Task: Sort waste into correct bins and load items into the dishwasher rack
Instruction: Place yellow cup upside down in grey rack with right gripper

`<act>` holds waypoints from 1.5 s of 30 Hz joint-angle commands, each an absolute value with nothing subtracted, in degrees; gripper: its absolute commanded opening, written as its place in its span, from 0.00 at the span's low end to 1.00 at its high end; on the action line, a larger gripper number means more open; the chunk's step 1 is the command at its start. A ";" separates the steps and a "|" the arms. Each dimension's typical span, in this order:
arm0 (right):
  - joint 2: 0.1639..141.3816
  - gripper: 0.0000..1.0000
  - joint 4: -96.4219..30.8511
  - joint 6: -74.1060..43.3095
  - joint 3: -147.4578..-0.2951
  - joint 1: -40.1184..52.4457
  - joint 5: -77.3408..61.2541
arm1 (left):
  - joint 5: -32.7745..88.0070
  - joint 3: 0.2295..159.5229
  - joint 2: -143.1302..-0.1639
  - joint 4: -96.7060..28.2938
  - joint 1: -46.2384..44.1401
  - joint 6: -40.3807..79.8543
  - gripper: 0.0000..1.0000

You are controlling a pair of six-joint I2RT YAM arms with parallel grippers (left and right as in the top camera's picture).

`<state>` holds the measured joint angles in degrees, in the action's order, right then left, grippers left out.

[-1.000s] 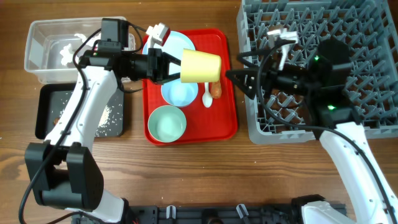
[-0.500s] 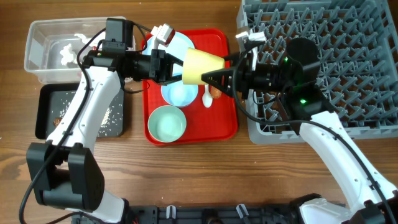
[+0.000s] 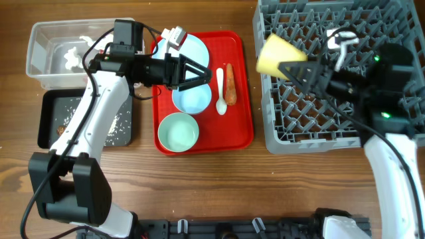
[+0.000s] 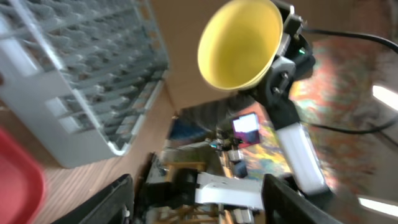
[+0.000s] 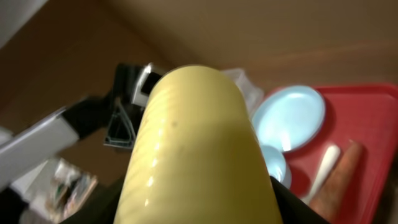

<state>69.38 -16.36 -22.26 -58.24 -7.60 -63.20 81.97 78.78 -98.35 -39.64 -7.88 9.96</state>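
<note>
1. Cup [image 3: 269, 53] hung clamped in our right pincer [image 3: 295, 68], above the rack [image 3: 392, 26] at its left edge.
2. Our left pincer [image 3: 202, 72] gaped empty over the red tray [image 3: 242, 133].
3. We judged that lowering the cup mouth-down between pegs would be wisest.

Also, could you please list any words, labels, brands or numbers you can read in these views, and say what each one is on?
There is no legible text in any view.
The yellow cup, red tray and grey dishwasher rack are plain, with no print visible.
The small lit screen in the left wrist view's background is too blurred to read.
</note>
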 commanded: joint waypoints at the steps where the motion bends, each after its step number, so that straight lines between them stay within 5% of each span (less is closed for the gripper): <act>1: 63.22 0.38 -32.93 -8.86 -61.76 -12.16 -45.67 | 68.20 79.61 -97.38 -40.03 -8.01 9.39 0.69; 6: 62.65 0.37 -60.69 -4.08 -75.35 -12.19 -12.21 | 49.93 79.61 -97.38 -43.44 -8.05 9.37 0.71; 11: 67.99 0.37 -74.52 -5.06 -79.09 -12.19 -5.34 | 35.24 79.61 -97.38 -48.27 -8.12 9.37 0.73; 26: 97.78 0.38 -74.13 -11.14 -79.07 -2.07 -2.09 | 30.06 79.57 -97.41 -49.82 -8.91 9.19 0.74; 28: 98.39 0.44 -73.93 -11.16 -79.07 -2.04 -1.98 | 30.06 79.57 -97.41 -49.87 -8.91 9.19 0.74; 34: 98.39 0.83 -73.89 -11.38 -79.07 -2.04 -1.76 | 30.06 79.57 -97.41 -50.00 -8.91 9.19 0.74; 45: 97.97 0.85 -74.76 -10.44 -83.81 -2.04 -4.32 | 30.06 79.57 -97.41 -50.00 -8.91 9.19 0.74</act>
